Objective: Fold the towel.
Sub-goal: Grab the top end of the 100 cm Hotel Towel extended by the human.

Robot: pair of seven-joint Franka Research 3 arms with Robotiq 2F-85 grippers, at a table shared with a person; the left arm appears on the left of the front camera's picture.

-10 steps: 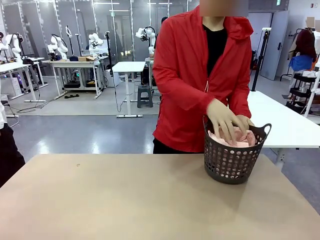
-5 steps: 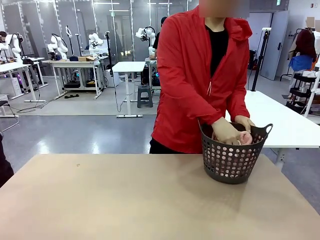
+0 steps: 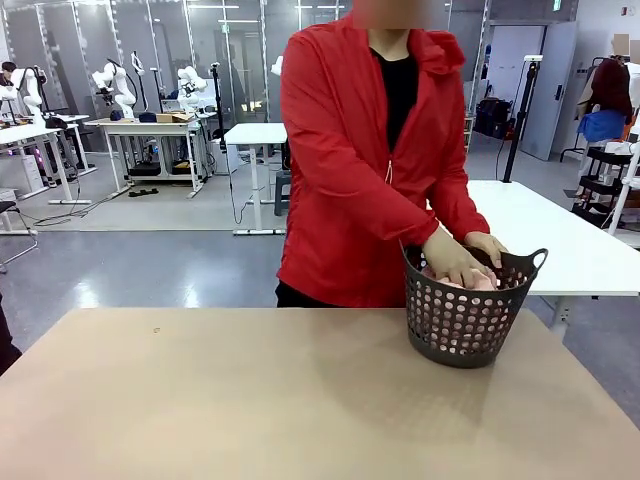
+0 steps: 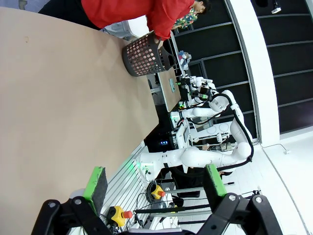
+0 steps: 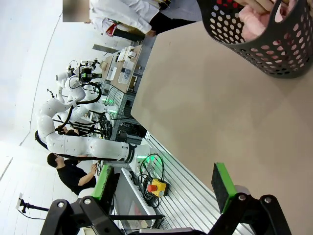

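Pink towel (image 3: pixel 479 282) lower in basket (image 3: pixel 458 328), person (image 3: pixel 355 160) moved left, hands (image 3: pixel 455 262) in

Towel (image 3: pixel 481 283) mostly hidden by basket (image 3: pixel 465 335) wall, person's hand (image 3: pixel 455 262).

Basket (image 3: pixel 462 325) on table (image 3: pixel 250 400), far right. Towel (image 5: pixel 252 24) in basket. Person (image 3: pixel 360 170) behind table, hands (image 3: pixel 455 262) in basket.

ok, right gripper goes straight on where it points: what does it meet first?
Probably bare table near its corner; the open right gripper aims wide of the basket. Depth unclear.
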